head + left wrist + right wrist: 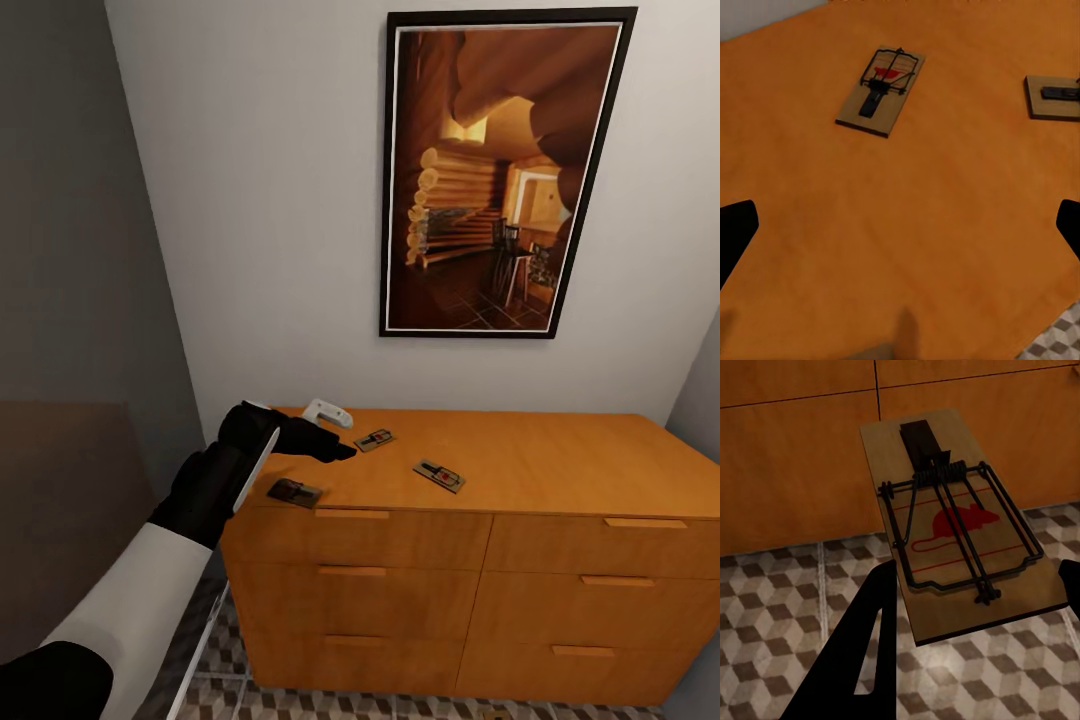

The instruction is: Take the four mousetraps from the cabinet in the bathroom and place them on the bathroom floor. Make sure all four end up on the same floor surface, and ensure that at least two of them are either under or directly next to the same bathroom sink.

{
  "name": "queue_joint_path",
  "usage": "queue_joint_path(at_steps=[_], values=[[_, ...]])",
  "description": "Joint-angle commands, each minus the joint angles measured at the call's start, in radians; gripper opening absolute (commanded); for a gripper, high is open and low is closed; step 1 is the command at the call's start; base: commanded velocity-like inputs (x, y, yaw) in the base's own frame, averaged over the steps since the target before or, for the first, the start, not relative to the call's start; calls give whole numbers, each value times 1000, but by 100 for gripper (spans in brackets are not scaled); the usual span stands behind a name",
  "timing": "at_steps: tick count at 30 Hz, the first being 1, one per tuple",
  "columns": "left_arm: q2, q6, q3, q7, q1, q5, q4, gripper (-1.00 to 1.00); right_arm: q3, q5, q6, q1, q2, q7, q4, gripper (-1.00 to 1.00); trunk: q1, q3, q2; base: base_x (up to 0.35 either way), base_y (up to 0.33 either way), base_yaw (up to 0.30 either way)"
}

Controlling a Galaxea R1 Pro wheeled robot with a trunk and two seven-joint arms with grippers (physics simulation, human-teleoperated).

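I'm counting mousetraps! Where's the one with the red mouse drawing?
In the right wrist view, that mousetrap sits between the right pincer fingers, above the tiled floor, before the cabinet drawers.

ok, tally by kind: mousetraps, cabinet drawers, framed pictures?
Mousetraps: 4: rear trap, middle trap and front-edge trap on the cabinet, plus held trap in the right gripper
Drawers: 6
Framed picture: 1
Total: 11

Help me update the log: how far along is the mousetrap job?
Done: nothing visible; no trap lies on the bathroom floor here. In hand: the right tool appears to hold one mousetrap above the tiles, in front of the cabinet drawers. Left: three mousetraps sit on the cabinet top, with the open left tool hovering over it. All four need placing, two by a sink.
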Motion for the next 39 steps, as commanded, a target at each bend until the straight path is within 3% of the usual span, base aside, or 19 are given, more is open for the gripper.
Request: queue_joint_path(at_steps=[1, 14, 21, 23, 29, 34, 39], values=[[0, 2, 0, -9, -1, -11, -1, 100, 5, -9, -3, -1, 0, 1, 0, -100, 0, -1, -1, 16, 0, 0], [0, 2, -8, -9, -1, -11, 0, 100, 5, -9, -3, -1, 1, 1, 0, -100, 0, -1, -1, 127, 60, 0], [0, 2, -63, -9, -1, -11, 3, 100, 5, -9, 1, 1, 1, 0, 0, -100, 0, -1, -1, 22, 9, 0], [0, 2, -82, -9, -1, -11, 2, 100, 5, -9, 11, 27, 0, 0, 0, -100, 0, -1, -1, 3, 1, 0], [0, 2, -90, -10, -1, -11, 2, 100, 5, -9, 23, 77, -2, -2, 0, -100, 0, -1, -1, 1, 0, 0], [0, 2, -91, -10, -1, -11, 2, 100, 5, -9, 111, 102, -2, 9, 0, -100, 0, -1, -1, 0, 0, 0], [-1, 2, -94, -9, -1, -11, 0, 100, 4, -9, 257, 112, -4, 118, 0, -100, 0, -1, -1, 0, 0, 0]])
